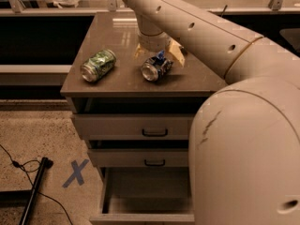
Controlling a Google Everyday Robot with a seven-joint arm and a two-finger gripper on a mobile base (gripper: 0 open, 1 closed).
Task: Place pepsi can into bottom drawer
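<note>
The pepsi can [156, 66], blue with a silver end, lies on its side on the cabinet top [117, 83]. My gripper [158, 54] hangs just above and behind it, its tan fingers [176, 53] spread either side of the can's far end, open and not closed on it. The bottom drawer [145, 198] is pulled out below, its grey inside bare; my arm hides its right part.
A green can [98, 65] lies on its side at the left of the cabinet top. Two shallower drawers with black handles [154, 133] sit above the bottom one. A blue X [75, 173] and a black cable [33, 191] mark the floor at left. My arm fills the right side.
</note>
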